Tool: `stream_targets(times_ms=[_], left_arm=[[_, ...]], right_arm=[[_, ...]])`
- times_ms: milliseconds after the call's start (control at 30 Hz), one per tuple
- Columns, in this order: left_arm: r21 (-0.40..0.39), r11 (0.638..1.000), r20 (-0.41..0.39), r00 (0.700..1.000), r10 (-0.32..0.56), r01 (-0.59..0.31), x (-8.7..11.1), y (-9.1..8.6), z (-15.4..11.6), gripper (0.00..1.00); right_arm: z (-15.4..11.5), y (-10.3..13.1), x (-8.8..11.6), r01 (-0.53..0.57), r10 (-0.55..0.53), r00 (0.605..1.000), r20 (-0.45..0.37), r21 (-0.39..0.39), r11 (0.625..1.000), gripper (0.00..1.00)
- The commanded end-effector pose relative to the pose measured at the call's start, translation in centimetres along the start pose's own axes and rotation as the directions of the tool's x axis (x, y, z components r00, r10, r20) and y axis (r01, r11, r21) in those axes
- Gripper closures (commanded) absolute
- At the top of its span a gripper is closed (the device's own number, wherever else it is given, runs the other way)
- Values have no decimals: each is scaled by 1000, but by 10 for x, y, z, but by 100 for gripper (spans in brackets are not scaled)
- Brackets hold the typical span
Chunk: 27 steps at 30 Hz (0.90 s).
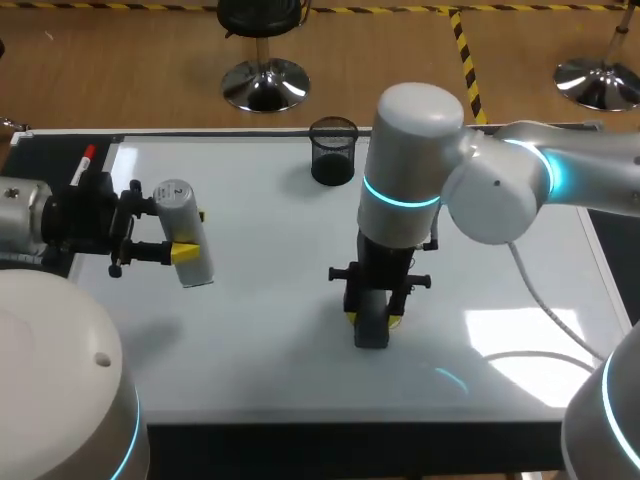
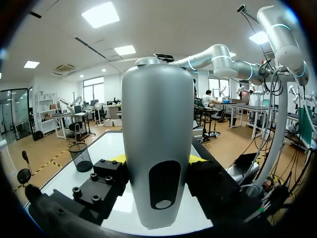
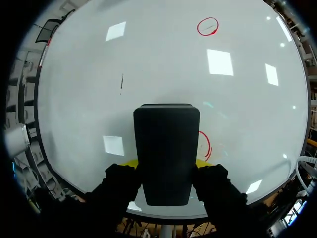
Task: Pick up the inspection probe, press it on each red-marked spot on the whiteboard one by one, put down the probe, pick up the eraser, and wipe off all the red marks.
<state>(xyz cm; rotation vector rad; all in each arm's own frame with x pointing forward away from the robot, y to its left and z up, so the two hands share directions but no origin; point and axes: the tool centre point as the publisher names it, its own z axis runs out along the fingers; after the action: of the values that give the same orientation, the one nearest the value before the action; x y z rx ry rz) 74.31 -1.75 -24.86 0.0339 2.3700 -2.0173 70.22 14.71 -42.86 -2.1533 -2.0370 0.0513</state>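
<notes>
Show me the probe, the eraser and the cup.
probe (image 1: 188, 232), head view, middle of its grey body
eraser (image 3: 166, 148), right wrist view, middle of its black face
cup (image 1: 333, 155), head view, its mesh wall

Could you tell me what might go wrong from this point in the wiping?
1. The eraser, in the right gripper, sits beside the near red mark; its arcs could be left behind.
2. The far red circle is untouched and might be missed.
3. The left gripper holds the inspection probe over the whiteboard; it could slip.
</notes>
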Motion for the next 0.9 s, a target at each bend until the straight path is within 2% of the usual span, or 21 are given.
stream_targets(times_ms=[33, 333, 533, 700, 900], left_arm=[[0, 1000, 4, 1000, 3, -3, 2, -1, 0, 100], [0, 1000, 4, 1000, 3, -3, 2, -1, 0, 100], [0, 1000, 4, 1000, 3, -3, 2, -1, 0, 100], [0, 1000, 4, 1000, 3, -3, 2, -1, 0, 100], [0, 1000, 4, 1000, 3, -3, 2, -1, 0, 100]], right_arm=[[27, 6, -29, -17, 17, 1000, -22, 10, 1000, 100], [42, 18, -68, -90, 92, 995, -31, 61, 994, 100], [40, 23, -94, -145, 148, 989, -27, 77, 986, 100], [25, 22, -96, -155, 157, 987, -24, 59, 986, 100], [2, 13, -77, -122, 122, 992, -4, 10, 992, 100]])
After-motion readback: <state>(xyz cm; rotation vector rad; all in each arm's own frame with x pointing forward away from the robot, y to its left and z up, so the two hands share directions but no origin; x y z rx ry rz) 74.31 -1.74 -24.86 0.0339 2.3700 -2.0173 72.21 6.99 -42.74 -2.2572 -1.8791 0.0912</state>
